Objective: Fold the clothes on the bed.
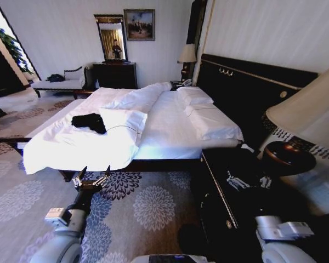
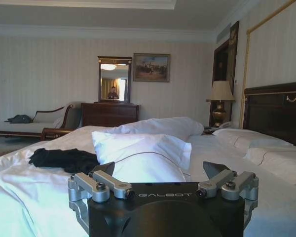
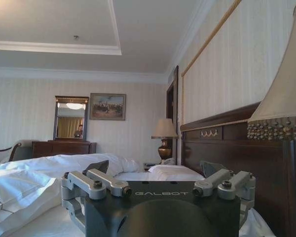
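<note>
The clothes, a crumpled black T-shirt (image 1: pixel 89 121), lie on the white duvet near the foot end of the bed (image 1: pixel 170 123), on its left part. In the left wrist view the T-shirt (image 2: pixel 64 159) lies beyond the gripper, beside a white pillow (image 2: pixel 143 148). My left gripper (image 1: pixel 96 171) hovers open over the carpet just short of the bed's near edge, fingers pointing at the bed, nothing between them (image 2: pixel 160 169). My right gripper (image 3: pixel 155 167) is open and empty, held by the dark headboard (image 3: pixel 222 138) and looking along the bed.
A dark nightstand (image 1: pixel 236 192) with a lamp (image 1: pixel 307 115) stands close on my right. Floral carpet (image 1: pixel 148 208) lies between me and the bed. A chaise (image 1: pixel 60 83) and a dresser with a mirror (image 1: pixel 115 74) stand at the far wall.
</note>
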Motion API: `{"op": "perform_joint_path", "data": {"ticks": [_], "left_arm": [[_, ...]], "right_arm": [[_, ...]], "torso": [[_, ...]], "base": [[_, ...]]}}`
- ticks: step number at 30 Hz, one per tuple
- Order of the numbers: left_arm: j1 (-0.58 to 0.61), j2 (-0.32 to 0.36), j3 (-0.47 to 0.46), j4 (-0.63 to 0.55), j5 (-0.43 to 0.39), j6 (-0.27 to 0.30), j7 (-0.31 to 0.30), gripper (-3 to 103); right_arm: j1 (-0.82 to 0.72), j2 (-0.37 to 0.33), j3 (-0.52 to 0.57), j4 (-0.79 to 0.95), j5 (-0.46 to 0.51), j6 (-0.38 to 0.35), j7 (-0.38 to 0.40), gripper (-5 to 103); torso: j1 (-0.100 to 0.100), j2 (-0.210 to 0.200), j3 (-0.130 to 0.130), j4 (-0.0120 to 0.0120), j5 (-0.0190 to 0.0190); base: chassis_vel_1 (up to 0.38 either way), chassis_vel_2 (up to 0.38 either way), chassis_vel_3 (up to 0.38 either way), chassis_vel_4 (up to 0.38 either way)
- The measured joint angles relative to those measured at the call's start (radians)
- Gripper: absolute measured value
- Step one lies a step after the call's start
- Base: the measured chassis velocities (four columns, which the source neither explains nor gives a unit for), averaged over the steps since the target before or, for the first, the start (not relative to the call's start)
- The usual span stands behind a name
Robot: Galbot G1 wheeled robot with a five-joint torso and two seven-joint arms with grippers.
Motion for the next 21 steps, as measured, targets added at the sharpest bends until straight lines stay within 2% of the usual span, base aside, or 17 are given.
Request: {"op": "perform_joint_path", "data": {"ticks": [21], "left_arm": [[-0.008, 0.000, 0.003, 0.004, 0.002, -0.001, 0.001, 100]], "right_arm": [[-0.002, 0.002, -0.004, 0.000, -0.005, 0.000, -0.001, 100]], "torso": [[0.000, 0.000, 0.000, 0.0000, 0.0000]], "base": [[-0.084, 0.082, 0.090, -0.091]]}}
